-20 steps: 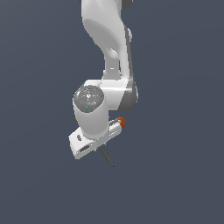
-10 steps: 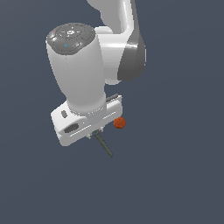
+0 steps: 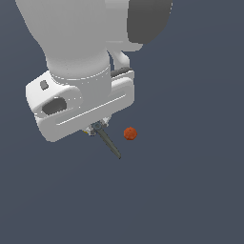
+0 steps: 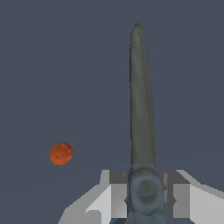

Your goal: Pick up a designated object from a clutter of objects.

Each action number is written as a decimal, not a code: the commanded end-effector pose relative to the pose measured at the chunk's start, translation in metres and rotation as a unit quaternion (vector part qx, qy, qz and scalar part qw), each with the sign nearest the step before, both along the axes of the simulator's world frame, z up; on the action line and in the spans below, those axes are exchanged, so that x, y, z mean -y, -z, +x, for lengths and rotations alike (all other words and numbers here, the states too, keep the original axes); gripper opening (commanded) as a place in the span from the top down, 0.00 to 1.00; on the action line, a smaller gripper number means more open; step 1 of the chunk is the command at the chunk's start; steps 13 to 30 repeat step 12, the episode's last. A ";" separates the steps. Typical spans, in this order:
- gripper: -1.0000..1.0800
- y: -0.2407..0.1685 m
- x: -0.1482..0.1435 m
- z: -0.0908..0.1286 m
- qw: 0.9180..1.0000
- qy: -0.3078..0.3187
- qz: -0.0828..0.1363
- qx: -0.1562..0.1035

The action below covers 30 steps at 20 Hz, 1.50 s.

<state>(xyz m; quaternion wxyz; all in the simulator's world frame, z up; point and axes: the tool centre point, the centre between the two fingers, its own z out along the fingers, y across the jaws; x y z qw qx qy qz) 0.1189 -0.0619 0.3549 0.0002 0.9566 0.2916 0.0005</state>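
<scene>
The scissors' long thin grey blades (image 3: 109, 144) stick out from under the white hand in the exterior view. In the wrist view the blades (image 4: 141, 100) run straight out from between the two fingers (image 4: 114, 192). My gripper (image 4: 145, 191) is shut on the scissors at their pivot, and the gripper (image 3: 96, 127) holds them above the floor. The ring handles are hidden by the hand. An orange-red ball (image 3: 130, 134) (image 4: 61, 153) lies on the floor, apart from the blades.
The floor (image 3: 190, 190) is a flat dark grey-blue surface. A tiny blue edge (image 4: 114, 221) shows beside one finger; what it belongs to is unclear. The big white arm (image 3: 81, 57) fills the upper part of the exterior view.
The arm has risen toward the exterior camera and looks much larger. The scissors have come up with it. The ball has stayed on the floor.
</scene>
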 end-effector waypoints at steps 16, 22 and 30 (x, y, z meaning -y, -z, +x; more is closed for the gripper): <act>1.00 -0.040 0.002 0.004 1.000 0.000 0.000 0.000; 1.00 -0.040 0.002 0.004 1.000 0.000 0.000 0.000; 1.00 -0.040 0.002 0.004 1.000 0.000 0.000 0.000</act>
